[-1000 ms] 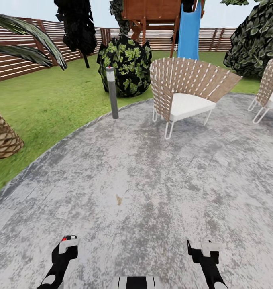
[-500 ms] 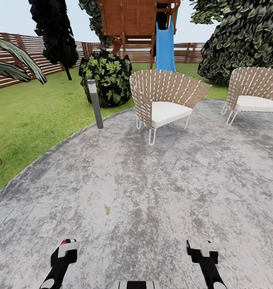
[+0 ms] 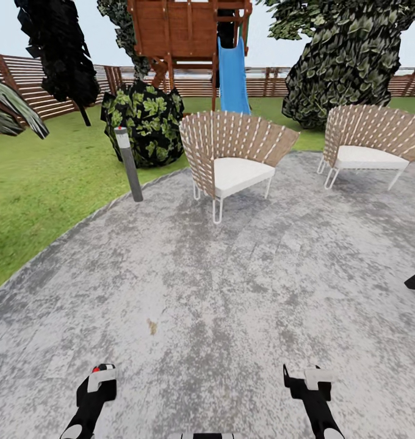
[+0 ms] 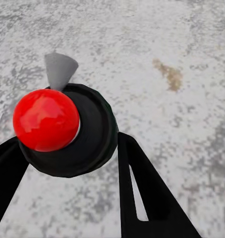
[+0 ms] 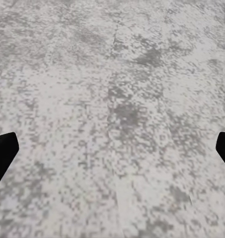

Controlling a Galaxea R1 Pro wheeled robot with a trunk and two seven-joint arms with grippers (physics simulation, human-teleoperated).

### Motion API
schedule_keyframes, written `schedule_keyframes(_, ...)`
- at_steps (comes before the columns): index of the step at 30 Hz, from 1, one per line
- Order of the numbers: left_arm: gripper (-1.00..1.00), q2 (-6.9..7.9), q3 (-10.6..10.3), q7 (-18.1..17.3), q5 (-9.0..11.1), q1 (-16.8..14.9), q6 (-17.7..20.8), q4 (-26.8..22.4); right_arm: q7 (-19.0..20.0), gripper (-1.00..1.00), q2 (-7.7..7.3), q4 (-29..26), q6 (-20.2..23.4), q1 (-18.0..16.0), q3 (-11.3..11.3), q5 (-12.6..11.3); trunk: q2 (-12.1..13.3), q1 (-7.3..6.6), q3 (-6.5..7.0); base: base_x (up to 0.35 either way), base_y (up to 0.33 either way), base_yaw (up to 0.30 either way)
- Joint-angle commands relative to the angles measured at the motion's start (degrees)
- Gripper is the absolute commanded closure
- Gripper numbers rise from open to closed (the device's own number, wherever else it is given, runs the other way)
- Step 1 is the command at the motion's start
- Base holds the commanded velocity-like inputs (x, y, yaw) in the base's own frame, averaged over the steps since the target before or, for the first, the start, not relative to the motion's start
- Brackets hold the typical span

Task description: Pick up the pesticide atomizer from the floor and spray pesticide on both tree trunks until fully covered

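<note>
The pesticide atomizer (image 4: 48, 119) shows in the left wrist view as a glossy red cap in a black collar with a grey nozzle cone, and it sits between the black fingers (image 4: 142, 188). My left gripper (image 4: 68, 144) is shut on it. In the head view that gripper (image 3: 97, 383) hangs low at the left with a red spot on top. My right gripper (image 3: 305, 381) hangs low at the right, and in the right wrist view (image 5: 112, 148) it is open over bare paving. The floor (image 3: 232, 292) under me is mottled grey paving, with grass (image 3: 43, 183) to the left. The palm trunk is out of view.
Two wicker chairs (image 3: 232, 152) (image 3: 369, 143) stand ahead on the paving. A grey bollard lamp (image 3: 129, 164) marks the paving's edge, with a leafy bush (image 3: 143, 122) behind it. A big dark leafy mass (image 3: 348, 67), a wooden playhouse with a blue slide (image 3: 233, 67) and the slat fence (image 3: 24, 85) stand beyond.
The camera has swung to the right, so the whole scene slid left. The second chair came fully into view and the palm trunk left it. Both arms hang as before.
</note>
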Motion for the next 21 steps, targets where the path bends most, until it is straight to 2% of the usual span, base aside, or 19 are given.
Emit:
schedule_keyframes(1, 1.00, 0.08, -0.07, -0.02, 0.44, -0.02, -0.14, 0.04, -0.25, -1.00, -0.03, 0.10, -0.06, -0.02, 0.03, 0.23, 0.40, -0.24, 0.15, 0.000, 0.000, -0.039)
schedule_keyframes(21, 1.00, 0.10, -0.07, -0.02, 0.47, 0.52, -0.18, 2.20, -0.24, -1.00, -0.04, 0.15, -0.06, -0.02, 0.03, 0.23, 8.42, -4.63, 4.54, 0.000, 0.000, -0.233)
